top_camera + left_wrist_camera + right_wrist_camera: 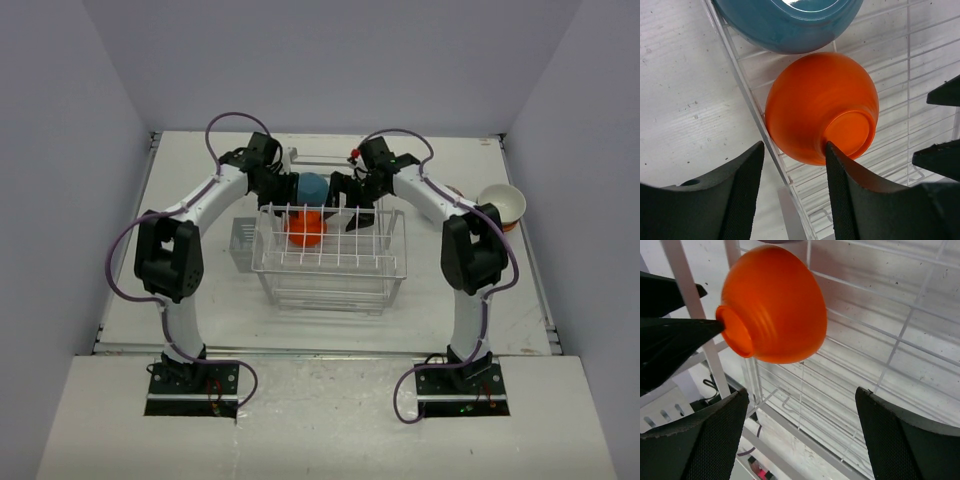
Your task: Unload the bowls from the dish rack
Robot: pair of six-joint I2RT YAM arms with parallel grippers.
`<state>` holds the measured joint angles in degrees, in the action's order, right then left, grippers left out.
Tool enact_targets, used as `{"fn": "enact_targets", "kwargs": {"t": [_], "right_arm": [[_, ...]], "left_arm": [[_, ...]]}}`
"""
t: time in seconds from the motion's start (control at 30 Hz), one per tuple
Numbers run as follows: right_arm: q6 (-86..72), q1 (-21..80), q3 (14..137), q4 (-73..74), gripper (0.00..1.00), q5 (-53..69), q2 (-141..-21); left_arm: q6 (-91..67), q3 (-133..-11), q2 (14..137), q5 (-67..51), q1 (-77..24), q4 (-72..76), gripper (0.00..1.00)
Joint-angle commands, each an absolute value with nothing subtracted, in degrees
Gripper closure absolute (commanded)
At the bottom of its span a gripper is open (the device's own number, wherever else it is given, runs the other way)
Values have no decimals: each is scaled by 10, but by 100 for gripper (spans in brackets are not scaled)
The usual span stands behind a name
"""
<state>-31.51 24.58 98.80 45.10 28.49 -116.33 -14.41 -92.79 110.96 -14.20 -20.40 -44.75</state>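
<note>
Left end effector (pixel 795 149) splayed by orange bowl (pixel 812 100) (in dish rack (pixel 330 283)).

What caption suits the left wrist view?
Open left gripper poised over the dish rack edge, one finger by the orange bowl, blue bowl beyond.

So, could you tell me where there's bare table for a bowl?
Free: the table strip between dish rack and near edge, out to both near corners. Crowded: the rack's far end, at the left pincer and right pincer, and around the cream bowl.
</note>
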Motion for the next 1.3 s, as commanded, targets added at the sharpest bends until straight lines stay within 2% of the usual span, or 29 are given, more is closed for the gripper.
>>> {"fn": "enact_targets", "kwargs": {"t": [0.0, 0.33, 0.57, 0.93, 1.27], "right_arm": [[-346, 238, 950, 385, 13, 346, -1138], [-379, 230, 859, 236, 11, 407, -1123], [-404, 230, 797, 145, 11, 419, -1089], [-435, 231, 811, 108, 11, 434, -1115], [-439, 231, 807, 103, 12, 439, -1132]], "left_arm": [[-133, -925, 1096, -86, -193, -474, 48], [-132, -920, 1096, -86, -185, -477, 56], [-131, -918, 1095, -85, -183, -477, 56], [-126, -924, 1098, -89, -178, -479, 56], [-123, -915, 1094, -91, -173, -479, 62]]}}
